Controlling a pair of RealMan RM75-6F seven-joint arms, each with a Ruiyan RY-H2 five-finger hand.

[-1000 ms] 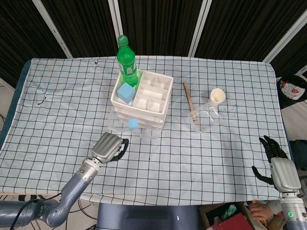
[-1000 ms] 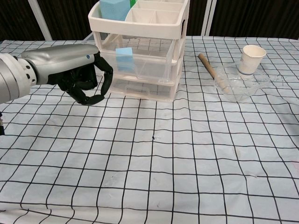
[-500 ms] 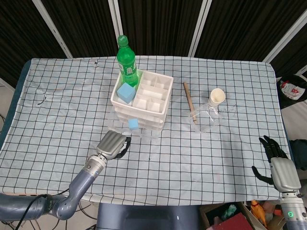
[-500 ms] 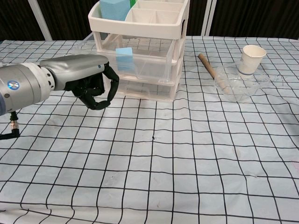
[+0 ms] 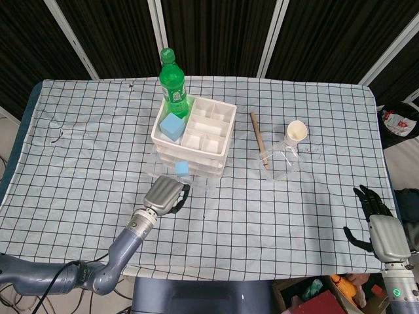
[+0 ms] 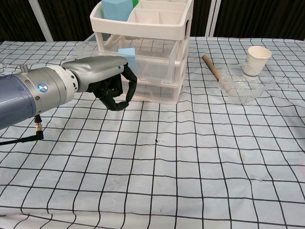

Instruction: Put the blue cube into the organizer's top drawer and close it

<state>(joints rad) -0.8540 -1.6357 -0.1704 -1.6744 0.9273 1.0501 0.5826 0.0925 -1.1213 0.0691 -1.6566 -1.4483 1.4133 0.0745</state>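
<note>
Blue is the small cube, and it lies inside the clear top drawer of the white organizer; the drawer is pulled out toward you, not closed. Since 1 second ago your left hand has moved to the right, from beside the organizer's left corner to directly in front of the open drawer. Its dark fingers are curled inward and hold nothing, as they did before. I cannot tell if they touch the drawer front. Your right hand has not moved: it hovers above the table's near right edge with fingers apart. A larger blue block sits in the top tray, beside the green bottle.
</note>
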